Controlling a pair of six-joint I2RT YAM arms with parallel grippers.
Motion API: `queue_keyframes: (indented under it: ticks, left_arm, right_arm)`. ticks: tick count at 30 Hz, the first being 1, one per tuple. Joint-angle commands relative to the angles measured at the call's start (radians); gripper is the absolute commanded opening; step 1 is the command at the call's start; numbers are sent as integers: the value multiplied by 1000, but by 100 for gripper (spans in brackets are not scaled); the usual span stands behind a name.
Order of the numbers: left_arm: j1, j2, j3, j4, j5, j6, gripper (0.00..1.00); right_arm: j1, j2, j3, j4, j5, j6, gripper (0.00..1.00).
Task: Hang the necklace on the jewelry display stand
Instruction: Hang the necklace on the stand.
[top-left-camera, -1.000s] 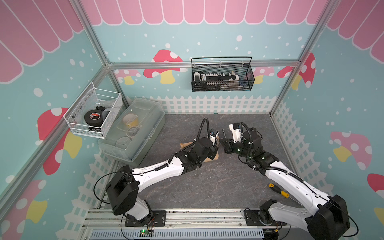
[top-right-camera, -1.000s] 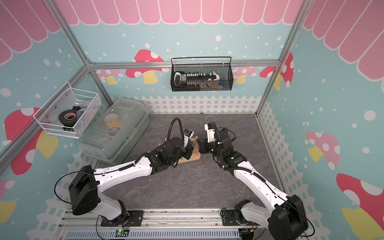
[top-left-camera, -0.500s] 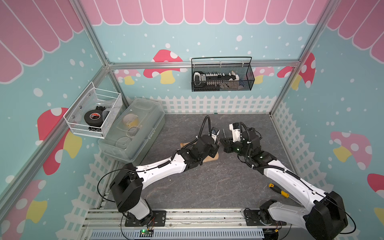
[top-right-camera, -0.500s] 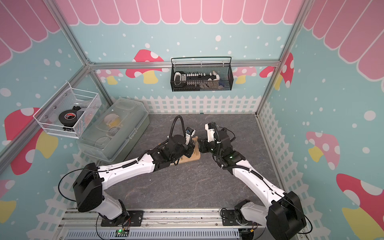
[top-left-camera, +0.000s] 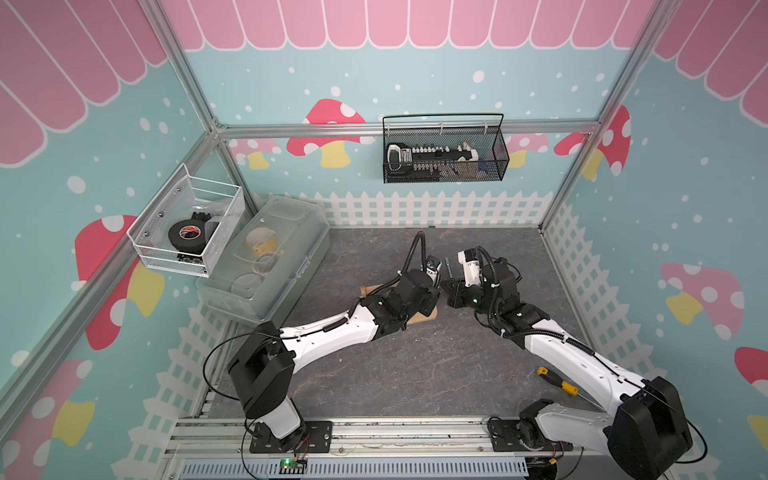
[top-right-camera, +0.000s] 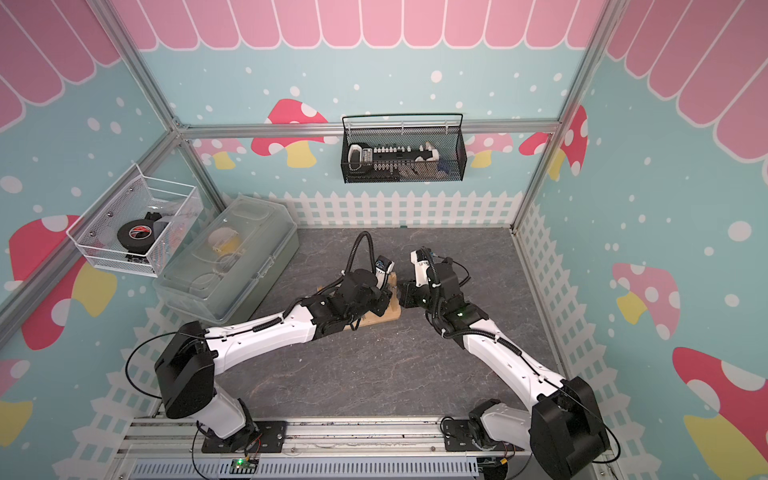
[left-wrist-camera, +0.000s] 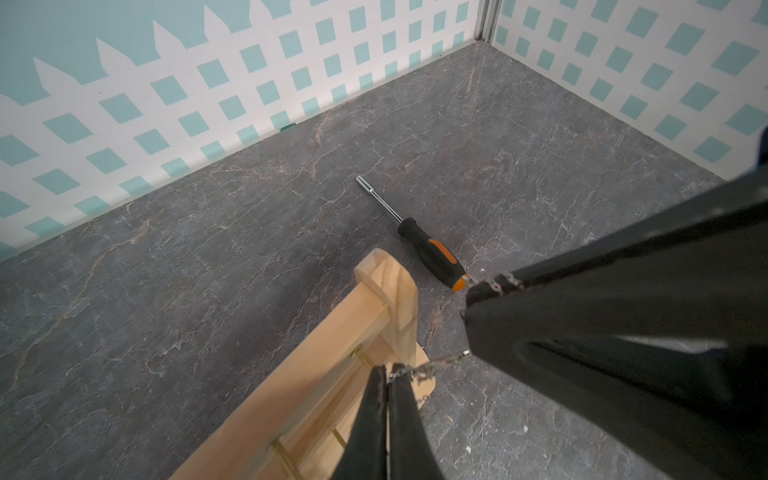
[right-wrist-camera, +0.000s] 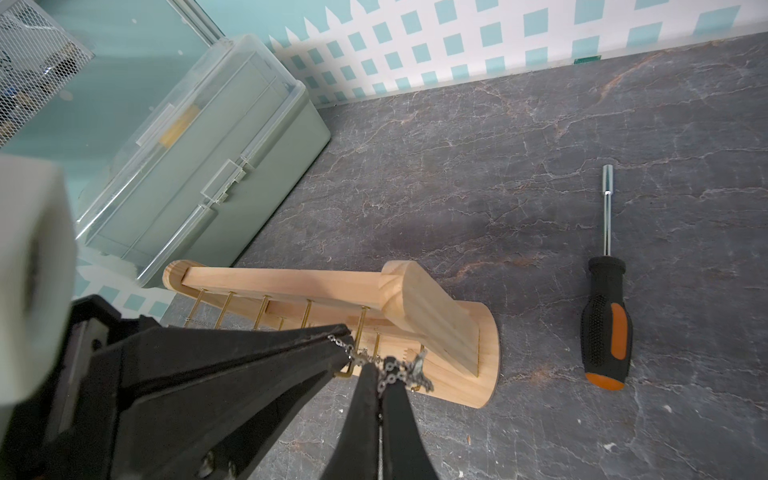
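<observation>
Necklace (right-wrist-camera: 399, 372) is pinched in two places. The left tool (left-wrist-camera: 386, 376) has its jaws pressed together on the fine silver links, and the right tool (right-wrist-camera: 380, 376) is clamped on them in the same way. A short span is drawn almost taut between the two, and the tool tips sit close together just beside the jewelry display stand (right-wrist-camera: 291, 278), at the end near one upright and level with its row of gold pegs (right-wrist-camera: 307, 313).

The lifting and carrying look done, since the links hang clear of the desk (right-wrist-camera: 457, 166) at peg height. One hooked peg tip shows right beside the span, but I cannot tell whether the links already lie over it. What seems left is to settle the span onto a peg and then let go with both tools.

The stand rests upright on its flat wooden base on the dark grey, marble-veined desk. A screwdriver (right-wrist-camera: 604, 316) with a black and orange handle lies well apart from it, and a clear plastic box (right-wrist-camera: 199, 166) sits closed by the wall. The walls are teal with a white picket-fence print, mushrooms and pink scallops. A black wire basket (top-left-camera: 444, 153) hangs on the back wall and a white mesh basket (top-left-camera: 187, 226) holds a roll of tape.
</observation>
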Motion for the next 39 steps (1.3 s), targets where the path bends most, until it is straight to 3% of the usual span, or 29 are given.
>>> queue_keyframes:
  ticks: [1,9,21,39]
  left_arm:
    - [7,6,35,-26,-1,14,3]
    - [11,-5,30,-27,-8,9,19]
    - [19,-28,32,-22,7,-20,23]
    - [42,-75,45,-26,153,-86,30]
  right_arm:
    - [-8,9,-17,33,12,3,0]
    - [-9,21,-28,41,17,11,0]
    - [-9,24,-51,51,14,25,1]
    - [-9,34,-59,66,15,31,2]
